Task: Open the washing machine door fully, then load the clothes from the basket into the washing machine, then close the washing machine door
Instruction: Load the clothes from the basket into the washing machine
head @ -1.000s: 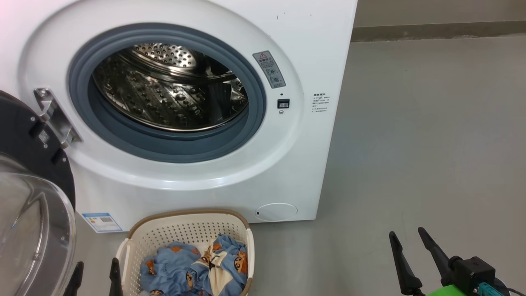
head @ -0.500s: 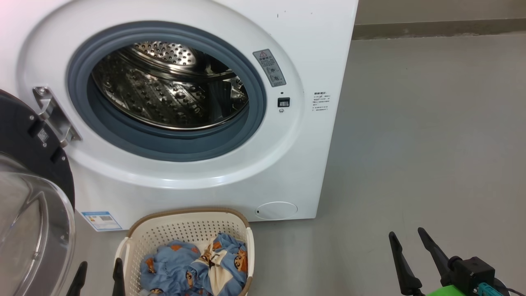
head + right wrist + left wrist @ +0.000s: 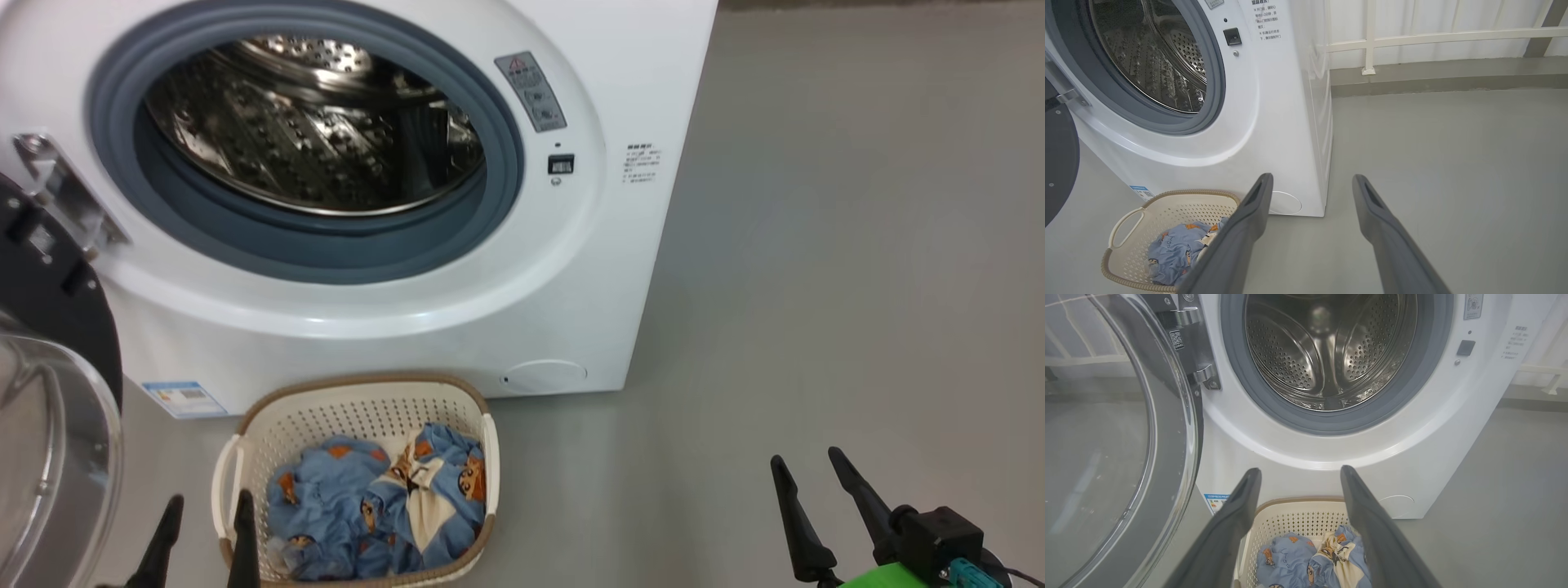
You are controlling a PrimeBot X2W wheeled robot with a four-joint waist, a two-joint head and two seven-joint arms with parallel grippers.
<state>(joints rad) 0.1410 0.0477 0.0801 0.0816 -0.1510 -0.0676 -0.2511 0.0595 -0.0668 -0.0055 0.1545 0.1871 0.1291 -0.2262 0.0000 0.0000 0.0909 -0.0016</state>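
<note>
The washing machine [image 3: 571,278] stands with its steel drum [image 3: 310,122] exposed. The washing machine door [image 3: 49,441] is swung wide open at the left, its glass bowl facing me. On the floor in front sits the basket [image 3: 359,384], holding the light-blue clothes [image 3: 367,506]. My left gripper [image 3: 209,498] is open and holds nothing, near the basket's left handle. In the left wrist view its fingers [image 3: 1300,469] frame the basket [image 3: 1298,516] and clothes [image 3: 1290,559]. My right gripper [image 3: 805,457] is open and holds nothing, over bare floor right of the basket.
Grey floor [image 3: 857,286] stretches to the right of the machine. In the right wrist view a white railing [image 3: 1412,38] and a low kerb run behind the machine [image 3: 1274,122]. The open door [image 3: 1106,437] takes up the space left of the basket.
The whole head view has shifted, so the camera moved: machine and basket sit higher in the picture. The left gripper's fingers reach slightly further up into view. The right gripper has moved down a little.
</note>
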